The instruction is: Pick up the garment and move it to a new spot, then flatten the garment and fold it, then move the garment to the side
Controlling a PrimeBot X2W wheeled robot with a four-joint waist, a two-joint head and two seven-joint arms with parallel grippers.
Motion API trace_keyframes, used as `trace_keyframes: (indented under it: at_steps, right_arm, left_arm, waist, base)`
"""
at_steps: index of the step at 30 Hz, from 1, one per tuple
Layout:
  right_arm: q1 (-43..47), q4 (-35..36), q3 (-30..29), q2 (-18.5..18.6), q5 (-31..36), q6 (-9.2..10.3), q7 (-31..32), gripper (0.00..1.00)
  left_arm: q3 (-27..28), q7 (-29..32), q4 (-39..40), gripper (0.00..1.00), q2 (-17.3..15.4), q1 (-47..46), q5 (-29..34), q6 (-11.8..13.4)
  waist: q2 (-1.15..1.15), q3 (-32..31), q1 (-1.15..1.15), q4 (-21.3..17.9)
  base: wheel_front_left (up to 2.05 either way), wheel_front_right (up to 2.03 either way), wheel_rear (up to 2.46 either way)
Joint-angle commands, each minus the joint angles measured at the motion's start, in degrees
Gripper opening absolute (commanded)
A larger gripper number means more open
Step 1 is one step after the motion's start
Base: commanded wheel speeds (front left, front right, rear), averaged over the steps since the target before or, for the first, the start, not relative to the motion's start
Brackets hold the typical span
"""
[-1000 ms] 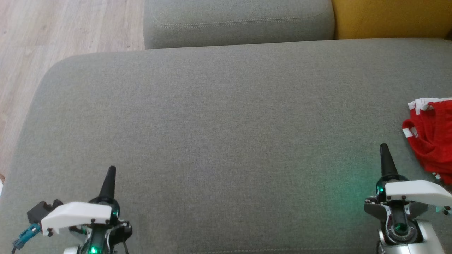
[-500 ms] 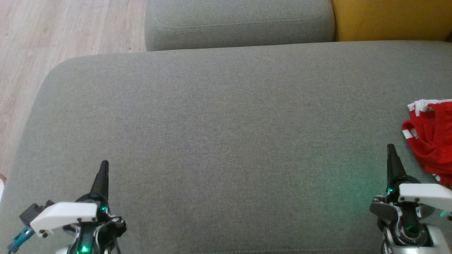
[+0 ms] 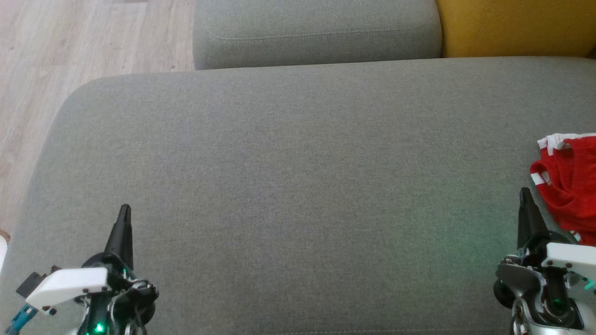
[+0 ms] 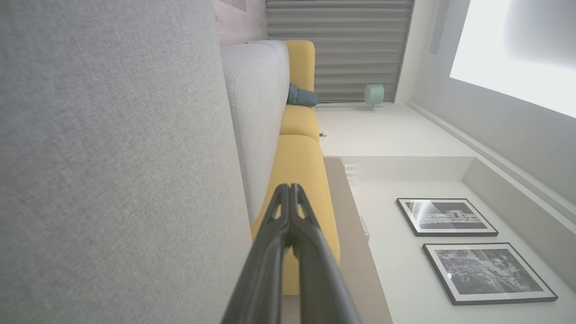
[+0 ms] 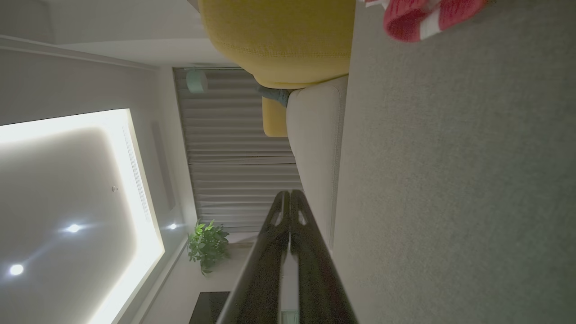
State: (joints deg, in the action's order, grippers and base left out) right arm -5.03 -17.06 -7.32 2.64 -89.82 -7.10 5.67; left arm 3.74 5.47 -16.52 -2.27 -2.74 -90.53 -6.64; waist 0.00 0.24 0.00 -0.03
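Note:
The garment is red with white trim and lies crumpled at the right edge of the grey seat cushion, cut off by the frame. A corner of the garment shows at the top of the right wrist view. My right gripper is shut and empty, its tip just left of the garment and apart from it. At the lower left my left gripper is shut and empty, far from the garment. Both wrist views show the fingertips pressed together, left gripper and right gripper.
A grey back cushion lies beyond the seat, with a yellow cushion to its right. Wooden floor runs along the left. The seat's left edge curves down near my left gripper.
The head view has drifted slightly downward in the picture. My left gripper has moved left and a little forward; my right gripper has moved right, closer to the garment. Both stayed shut.

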Motion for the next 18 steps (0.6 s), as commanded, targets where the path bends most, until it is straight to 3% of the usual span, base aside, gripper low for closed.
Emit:
trace_keyframes:
  at_steps: [1,18]
  right_arm:
    - [-1.16,3.03,0.79,0.24,-2.34,-0.39,0.82,0.0]
    - [-1.16,3.03,0.8,0.24,-2.34,-0.39,0.82,0.0]
  left_arm:
    - [2.45,0.75,2.46,0.0,-0.88,-3.42,-1.91,-0.85]
    - [2.54,0.83,2.47,0.0,-0.82,-3.43,-1.83,-0.85]
  waist:
    - [0.0,-0.06,0.0,0.03]
    - [0.0,-0.06,0.0,0.03]
  base:
    - [0.0,0.0,0.0]
    - [0.0,0.0,0.0]
